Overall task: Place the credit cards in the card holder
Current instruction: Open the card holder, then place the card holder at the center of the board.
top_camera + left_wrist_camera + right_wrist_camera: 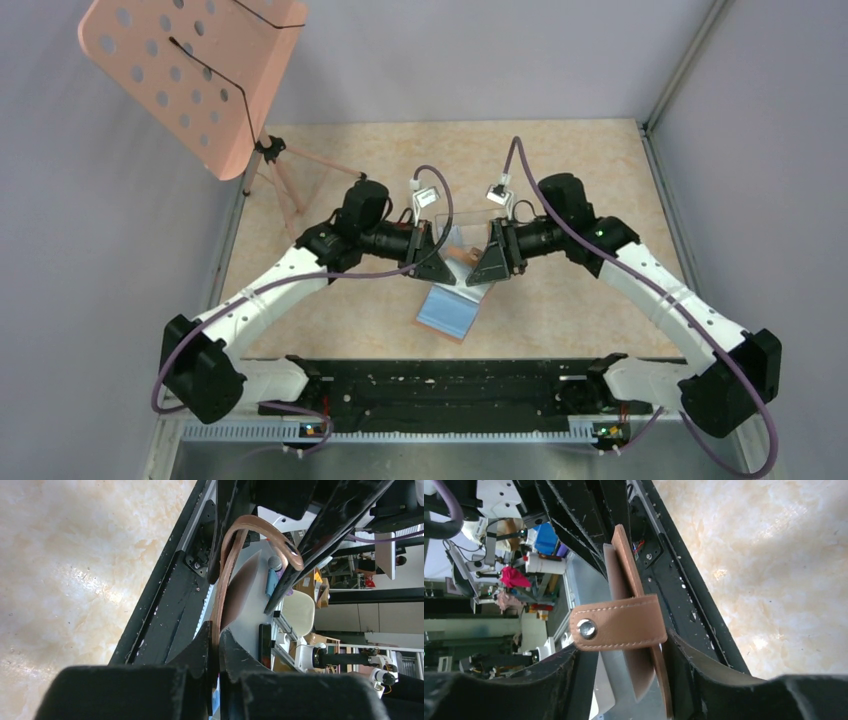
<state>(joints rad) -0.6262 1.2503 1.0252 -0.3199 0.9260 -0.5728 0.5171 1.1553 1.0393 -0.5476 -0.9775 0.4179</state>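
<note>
The card holder [449, 309] is a tan wallet hanging open above the table between both arms, its blue lining facing up. My left gripper [430, 262] is shut on one tan edge [223, 585] of it; in the left wrist view [215, 632] the leather runs straight between the closed fingers. My right gripper [492, 262] is open. In the right wrist view [621, 640] the wallet's strap [624, 622] with its metal stud [586, 629] lies between the spread fingers, and a tan panel [626, 565] rests along one finger. No credit card shows clearly.
A pink perforated stand [190, 70] on a thin tripod stands at the back left. The black base rail [440, 385] runs along the near edge. Grey walls close in the beige tabletop [600, 170] on both sides and at the back.
</note>
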